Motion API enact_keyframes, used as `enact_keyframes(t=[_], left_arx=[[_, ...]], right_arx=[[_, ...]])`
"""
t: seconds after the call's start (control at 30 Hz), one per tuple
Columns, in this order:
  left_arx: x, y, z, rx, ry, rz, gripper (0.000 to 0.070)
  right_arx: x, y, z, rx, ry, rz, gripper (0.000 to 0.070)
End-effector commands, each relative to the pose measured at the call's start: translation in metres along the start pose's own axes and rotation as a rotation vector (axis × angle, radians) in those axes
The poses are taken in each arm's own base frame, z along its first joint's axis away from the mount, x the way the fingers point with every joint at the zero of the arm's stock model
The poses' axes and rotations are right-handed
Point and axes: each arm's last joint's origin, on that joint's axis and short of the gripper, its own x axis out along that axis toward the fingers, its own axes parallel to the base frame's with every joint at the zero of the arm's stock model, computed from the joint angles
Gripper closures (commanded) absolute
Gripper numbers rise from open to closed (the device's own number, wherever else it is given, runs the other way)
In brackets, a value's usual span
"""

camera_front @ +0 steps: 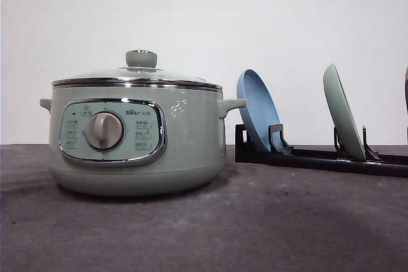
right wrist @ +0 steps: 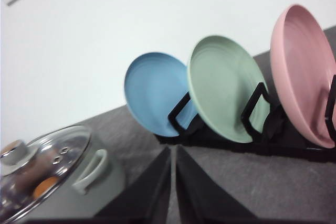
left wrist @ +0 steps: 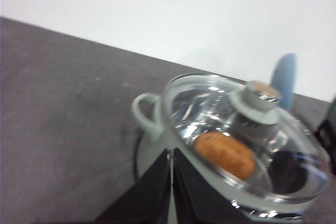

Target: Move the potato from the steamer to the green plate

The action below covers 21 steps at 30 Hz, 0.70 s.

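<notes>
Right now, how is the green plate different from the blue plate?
The green plate is pale green and looks wider; the blue plate is blue and smaller. The blue plate stands nearer the steamer, the green plate farther along. Both stand on edge, leaning, in the black rack.

The potato [left wrist: 224, 154] shows blurred through the steamer's [camera_front: 137, 138] glass lid [left wrist: 247, 135], perhaps partly hidden by its knob [left wrist: 260, 99].
</notes>
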Motion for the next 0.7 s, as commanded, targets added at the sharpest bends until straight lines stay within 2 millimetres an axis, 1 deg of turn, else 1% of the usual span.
enact_keyframes(t=[0.0, 0.17, 0.33, 0.5, 0.67], left_arx=[[0.000, -0.007, 0.017, 0.065, 0.003, -0.024, 0.0699], [0.006, -0.022, 0.055, 0.088, 0.070, -0.069, 0.0699], [0.010, -0.039, 0.089, 0.091, 0.100, -0.197, 0.0699], [0.011, -0.055, 0.109, 0.111, 0.184, -0.336, 0.0699], [0.012, -0.066, 0.118, 0.192, 0.312, -0.431, 0.0699]], right_arx=[[-0.005, 0.009, 0.014, -0.016, -0.002, 0.017, 0.0696], [-0.011, 0.030, 0.047, -0.092, 0.078, 0.058, 0.0696], [-0.011, 0.049, 0.075, -0.142, 0.173, 0.133, 0.0696], [-0.005, 0.064, 0.097, -0.191, 0.278, 0.226, 0.0696], [0.003, 0.073, 0.112, -0.227, 0.366, 0.306, 0.0696]])
